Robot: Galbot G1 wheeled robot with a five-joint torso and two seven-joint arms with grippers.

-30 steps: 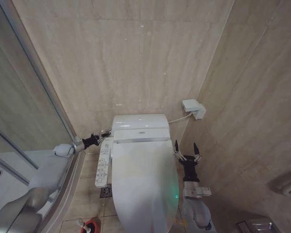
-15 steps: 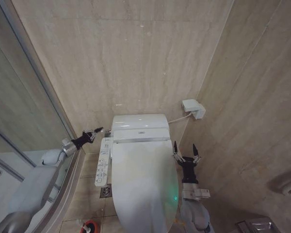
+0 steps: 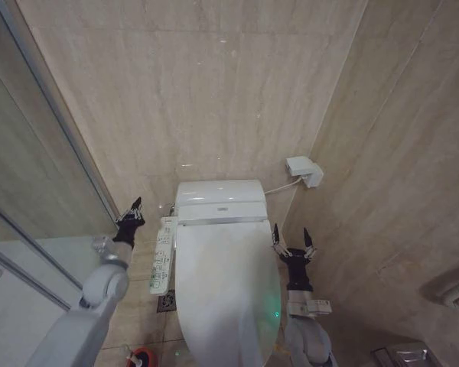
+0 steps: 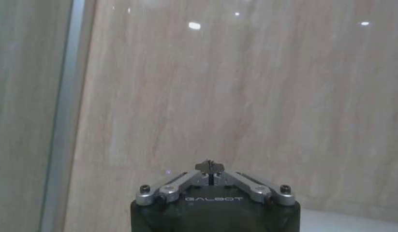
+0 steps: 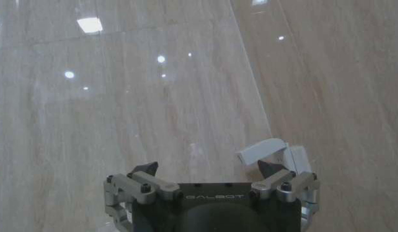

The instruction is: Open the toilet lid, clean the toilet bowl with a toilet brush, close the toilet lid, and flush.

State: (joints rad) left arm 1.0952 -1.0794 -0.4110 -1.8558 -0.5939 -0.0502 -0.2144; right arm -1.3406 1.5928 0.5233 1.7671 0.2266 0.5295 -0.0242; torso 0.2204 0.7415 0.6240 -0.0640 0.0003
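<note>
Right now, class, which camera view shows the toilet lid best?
The head view: the toilet lid lies closed and shows almost whole from above, between the left gripper and right gripper. Both wrist views face the tiled wall instead.

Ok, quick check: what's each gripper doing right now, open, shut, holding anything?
Left gripper: shut, empty, raised beside the button panel.
Right gripper: open, empty, beside the closed toilet lid.
</note>
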